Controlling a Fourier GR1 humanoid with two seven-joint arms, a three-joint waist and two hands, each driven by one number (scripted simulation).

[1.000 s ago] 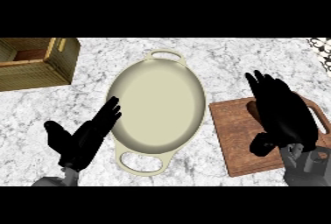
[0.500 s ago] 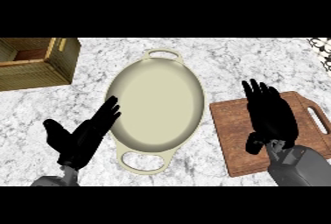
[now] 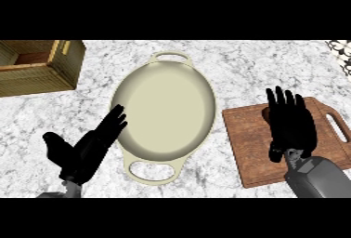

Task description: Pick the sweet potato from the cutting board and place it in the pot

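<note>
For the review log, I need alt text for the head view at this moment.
The right hand, fingers straight, lies over the wooden cutting board and hides whatever is beneath it. A cream oval pot stands empty mid-counter, the open left hand beside its lower left rim. A wooden crate sits at upper left.

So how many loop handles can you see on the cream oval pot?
2: one handle at the far end of the cream oval pot, one handle at the near end.

The marble counter [image 3: 226, 69] is evenly and brightly lit from above, only soft shadows being cast, and no glare is seen.
</note>
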